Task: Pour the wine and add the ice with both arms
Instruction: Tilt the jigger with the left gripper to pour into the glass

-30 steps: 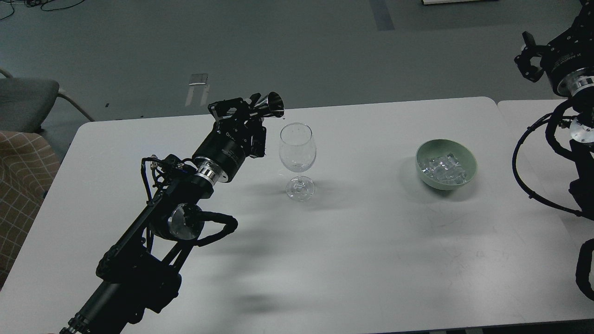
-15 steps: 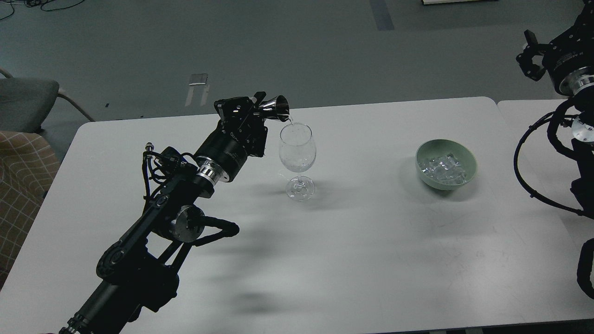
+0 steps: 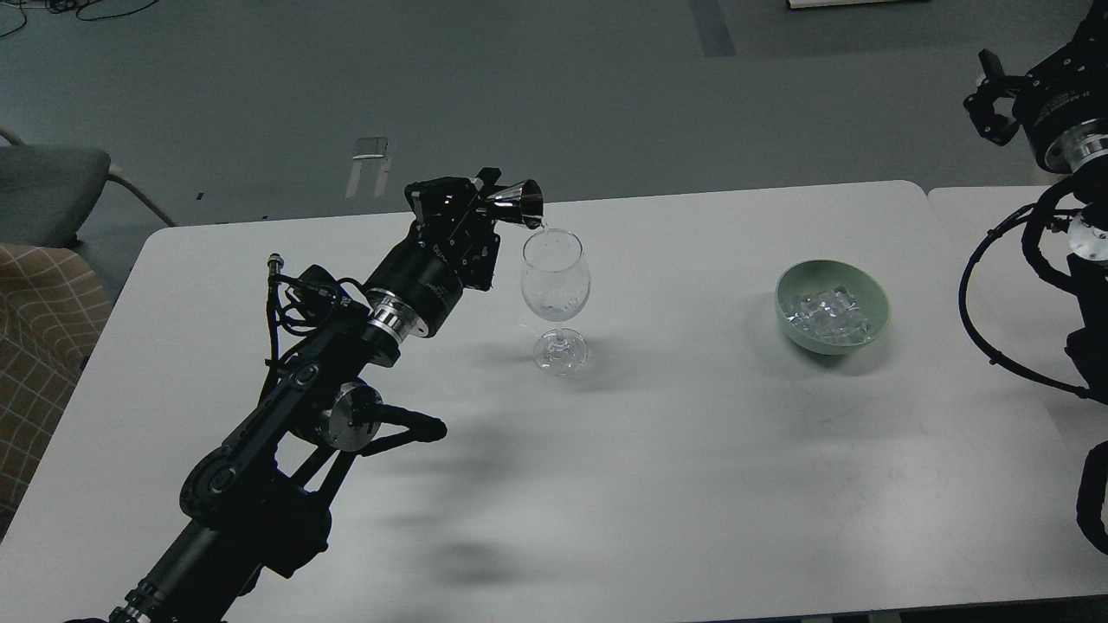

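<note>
My left gripper (image 3: 485, 197) is shut on a shiny metal jigger (image 3: 518, 203), tipped with its mouth just over the left rim of the clear stemmed wine glass (image 3: 556, 285). A thin stream of clear wine (image 3: 543, 227) runs from the jigger into the glass. The glass stands upright on the white table (image 3: 606, 450). A pale green bowl (image 3: 833, 307) to the right holds several clear ice cubes (image 3: 824, 313). My right gripper (image 3: 987, 108) is raised at the far right, well above the table, holding nothing that I can see; its fingers are too dark to tell apart.
A second white table (image 3: 995, 260) adjoins on the right under my right arm. A grey chair (image 3: 52, 190) and a checked cushion (image 3: 43, 329) stand off the table's left end. Grey floor lies behind.
My left gripper has tilted the jigger further and moved it right, over the glass rim; liquid now streams into the glass. My right gripper has risen slightly.
</note>
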Controlling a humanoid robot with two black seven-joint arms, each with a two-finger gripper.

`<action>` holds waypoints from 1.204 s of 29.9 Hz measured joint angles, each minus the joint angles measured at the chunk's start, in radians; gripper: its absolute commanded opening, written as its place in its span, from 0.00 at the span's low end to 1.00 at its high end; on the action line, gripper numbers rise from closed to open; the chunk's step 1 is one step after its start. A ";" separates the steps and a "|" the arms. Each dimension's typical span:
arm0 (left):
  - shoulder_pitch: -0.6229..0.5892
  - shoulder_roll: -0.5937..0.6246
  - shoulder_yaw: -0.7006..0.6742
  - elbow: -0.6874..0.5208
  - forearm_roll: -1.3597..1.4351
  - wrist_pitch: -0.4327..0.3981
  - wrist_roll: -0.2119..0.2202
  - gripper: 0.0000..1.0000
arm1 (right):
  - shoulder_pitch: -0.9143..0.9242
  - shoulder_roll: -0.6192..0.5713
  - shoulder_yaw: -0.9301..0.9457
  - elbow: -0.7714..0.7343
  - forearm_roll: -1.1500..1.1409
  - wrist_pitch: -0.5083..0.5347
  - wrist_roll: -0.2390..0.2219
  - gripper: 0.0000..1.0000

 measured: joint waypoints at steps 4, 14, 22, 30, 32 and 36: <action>-0.030 0.060 0.046 0.002 0.026 -0.001 0.000 0.06 | -0.009 -0.010 0.003 0.000 0.000 0.002 0.000 1.00; -0.064 0.102 0.084 0.002 0.107 -0.002 0.000 0.06 | 0.000 -0.012 0.005 -0.002 0.000 0.005 0.000 1.00; -0.106 0.133 0.113 0.002 0.165 -0.002 0.000 0.06 | 0.004 -0.011 0.005 -0.002 0.000 0.005 0.000 1.00; -0.132 0.165 0.148 0.000 0.210 -0.002 0.005 0.06 | -0.004 -0.012 0.006 -0.002 0.000 0.005 0.000 1.00; -0.138 0.167 0.153 -0.004 0.216 -0.002 0.007 0.06 | -0.004 -0.012 0.006 -0.002 0.000 0.005 0.000 1.00; -0.149 0.171 0.161 -0.009 0.221 -0.002 0.007 0.06 | -0.002 -0.011 0.006 -0.002 0.000 0.005 0.001 1.00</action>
